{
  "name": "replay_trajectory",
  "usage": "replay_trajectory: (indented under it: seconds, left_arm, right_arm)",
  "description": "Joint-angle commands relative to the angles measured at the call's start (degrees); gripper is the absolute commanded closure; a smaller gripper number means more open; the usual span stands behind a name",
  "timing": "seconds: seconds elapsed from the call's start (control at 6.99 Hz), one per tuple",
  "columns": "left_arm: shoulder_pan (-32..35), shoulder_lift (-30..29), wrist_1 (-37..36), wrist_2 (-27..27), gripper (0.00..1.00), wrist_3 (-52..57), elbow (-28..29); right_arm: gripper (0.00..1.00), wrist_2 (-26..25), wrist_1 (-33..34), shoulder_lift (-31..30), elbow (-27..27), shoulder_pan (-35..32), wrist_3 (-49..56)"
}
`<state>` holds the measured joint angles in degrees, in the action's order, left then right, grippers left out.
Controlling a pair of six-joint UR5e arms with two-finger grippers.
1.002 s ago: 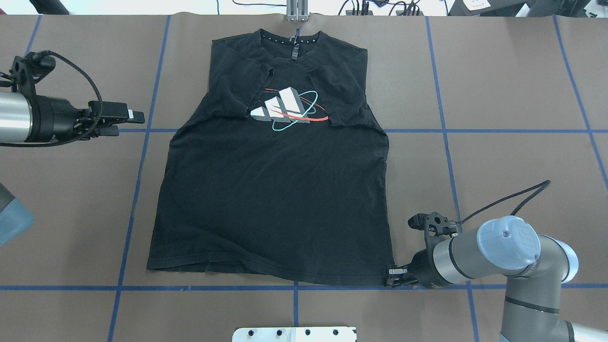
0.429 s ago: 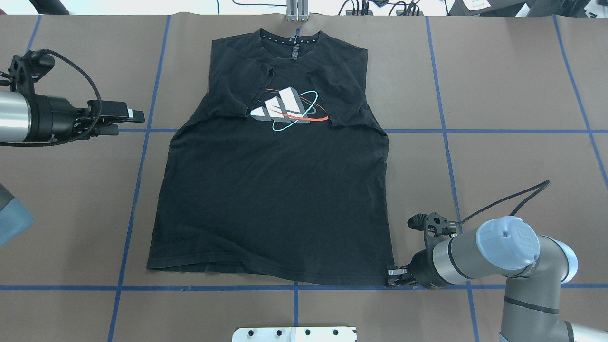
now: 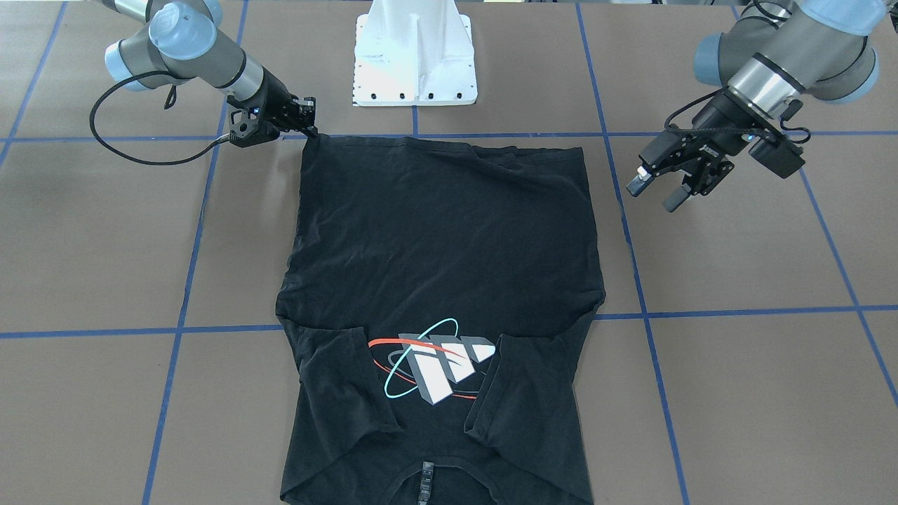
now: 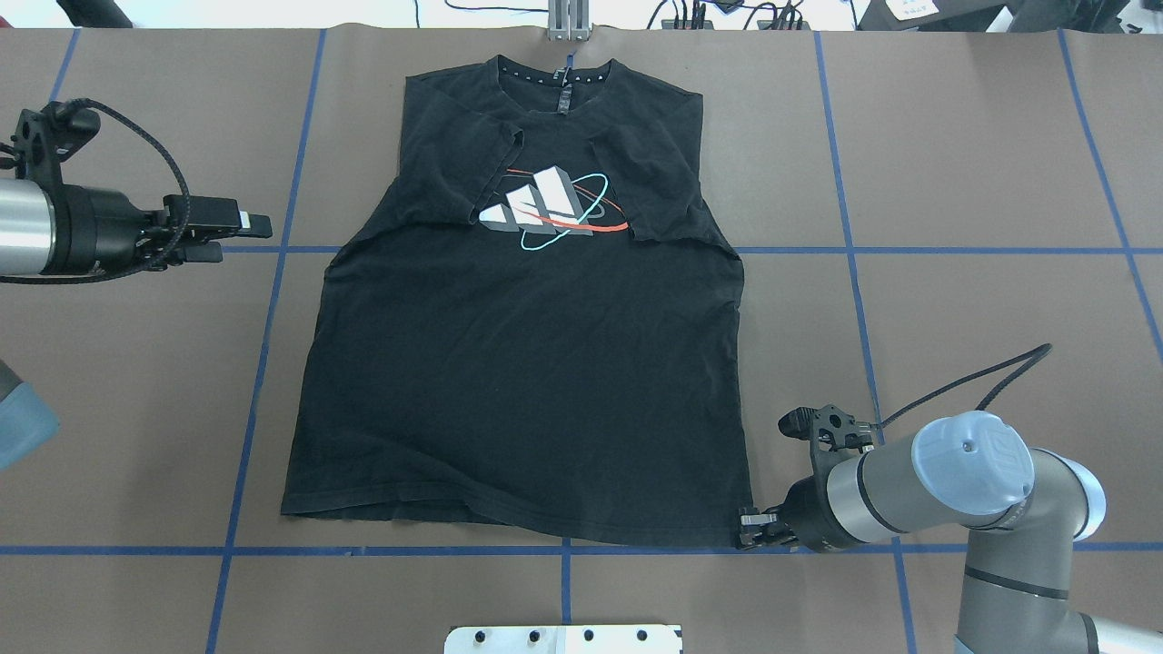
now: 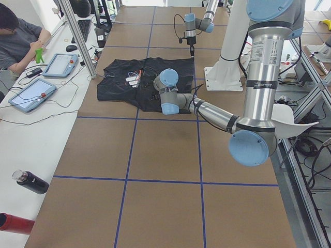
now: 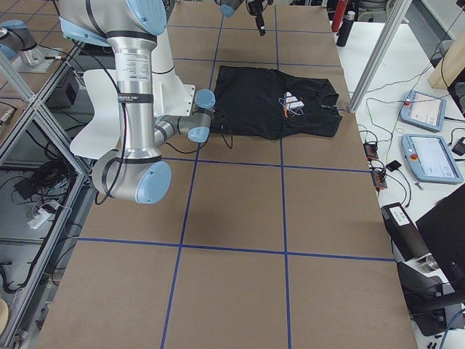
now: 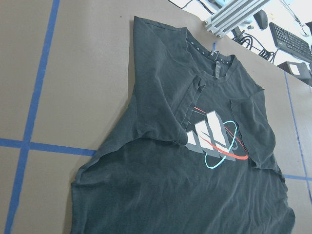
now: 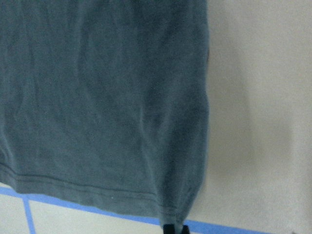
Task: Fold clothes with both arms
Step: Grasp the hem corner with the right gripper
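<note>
Grip on a hem corner, likely for lifting: black two-finger right tool (image 4: 750,531) closes on the black short-sleeved printed T-shirt (image 4: 527,381), flat on the brown taped table (image 4: 981,182); black left tool (image 3: 654,195) hovers beside it, parted, empty.

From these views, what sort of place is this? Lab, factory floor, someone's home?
Most likely a robotics lab workcell: a table gridded in blue tape with a black T-shirt laid out, a side bench holding touchscreen pendants, and a person seated there.

Black T-shirt (image 4: 527,381) lies flat, print up, sleeves folded inward.
</note>
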<state>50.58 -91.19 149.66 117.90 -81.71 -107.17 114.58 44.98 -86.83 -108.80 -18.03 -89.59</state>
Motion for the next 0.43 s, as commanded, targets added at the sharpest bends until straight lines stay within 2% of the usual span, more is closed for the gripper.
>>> replay_trajectory:
  seconds: [0.0, 0.29]
  left_arm:
    - [-0.9, 7.7, 2.5, 0.1, 0.0, -0.5, -4.1]
    - [-7.0, 9.7, 4.1, -1.4, 0.0, -2.8, -4.4]
  right_arm:
    - [1.0, 0.3, -0.5, 0.6, -2.5, -0.3, -3.1]
    - [1.0, -0.1, -0.5, 1.0, -2.4, -0.3, -3.0]
